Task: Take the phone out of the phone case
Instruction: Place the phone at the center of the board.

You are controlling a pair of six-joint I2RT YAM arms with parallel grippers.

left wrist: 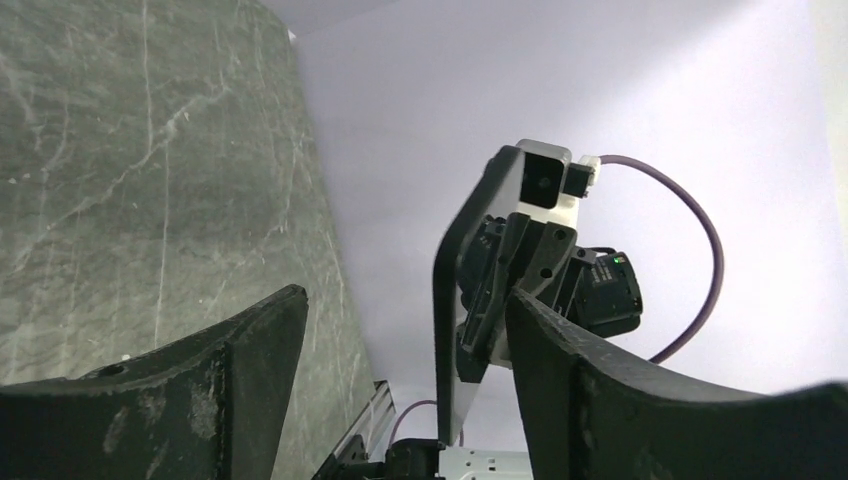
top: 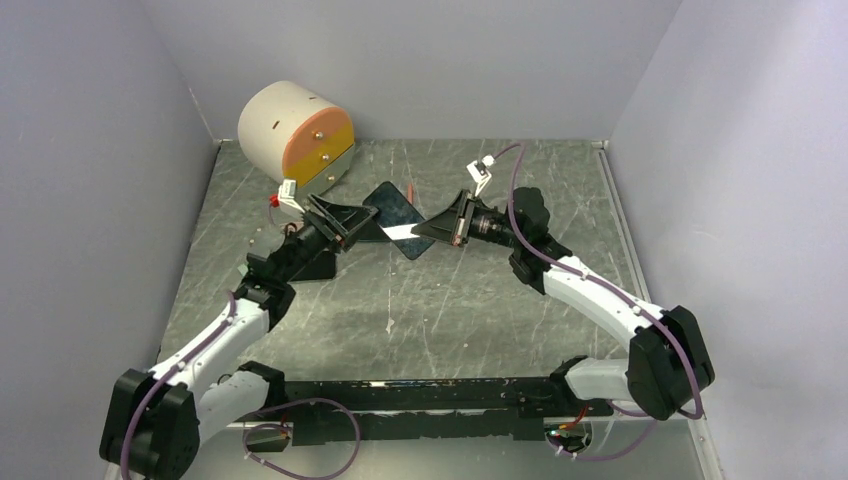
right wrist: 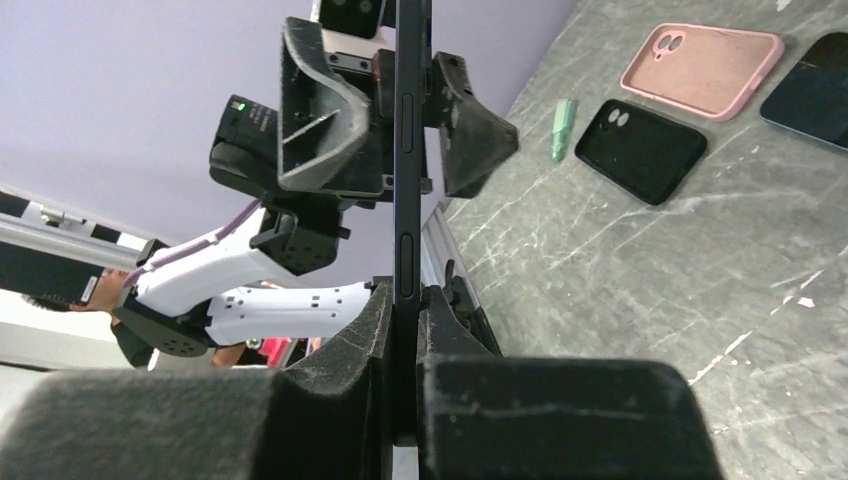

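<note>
Closest to the lens, at the bottom of the right wrist view, my right end effector (right wrist: pixel 408 300) is clamped on the phone (right wrist: pixel 408 230), held edge-on above the worktop (right wrist: pixel 620 260). Higher in that frame my left end effector (right wrist: pixel 405 150) straddles its far end, jaws apart, gripping nothing. Whether the case is on it I cannot tell, so I judge the separation not yet done.
</note>
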